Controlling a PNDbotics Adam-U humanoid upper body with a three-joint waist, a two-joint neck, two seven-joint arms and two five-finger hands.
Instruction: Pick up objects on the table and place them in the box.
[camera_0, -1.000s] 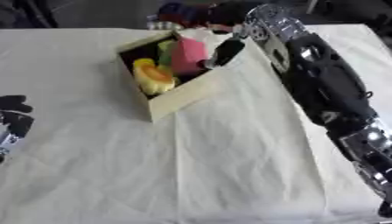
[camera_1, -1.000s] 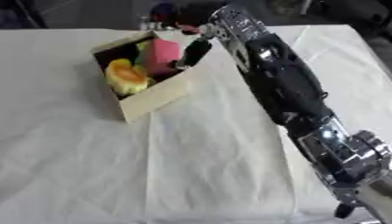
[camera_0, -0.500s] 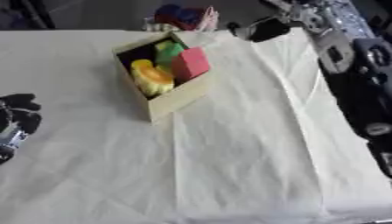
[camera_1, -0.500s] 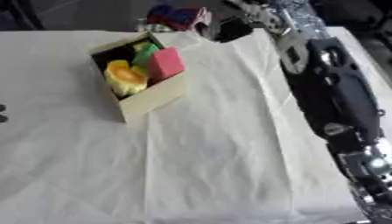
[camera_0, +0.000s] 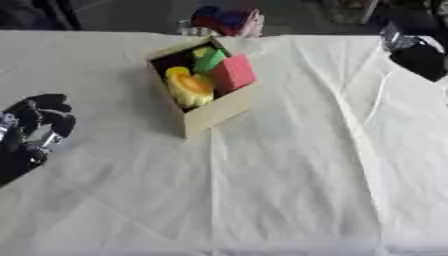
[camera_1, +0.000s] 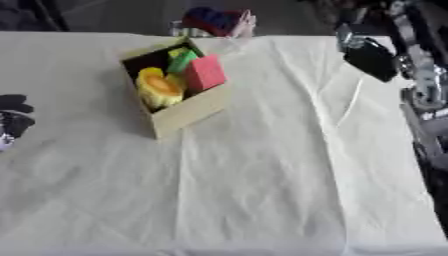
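A tan cardboard box (camera_0: 214, 112) stands on the white cloth, left of centre toward the back. Inside it lie a yellow object (camera_0: 187, 88), a pink-red block (camera_0: 233, 73) leaning on the right wall, and a green piece (camera_0: 208, 60). My right hand (camera_1: 371, 58) hangs black at the upper right, well away from the box, fingers straight and holding nothing. At the left edge my left hand (camera_0: 37, 126) hangs idle above the cloth with relaxed fingers, empty.
The white tablecloth (camera_0: 289, 190) has long creases running front to back. A red and blue bundle (camera_0: 226, 20) sits past the far table edge behind the box. My right arm (camera_1: 422, 85) runs down the right side.
My right hand has let go of the pink-red block in the box and drawn back up and to the right. The block now leans inside the box. The left hand has stayed put.
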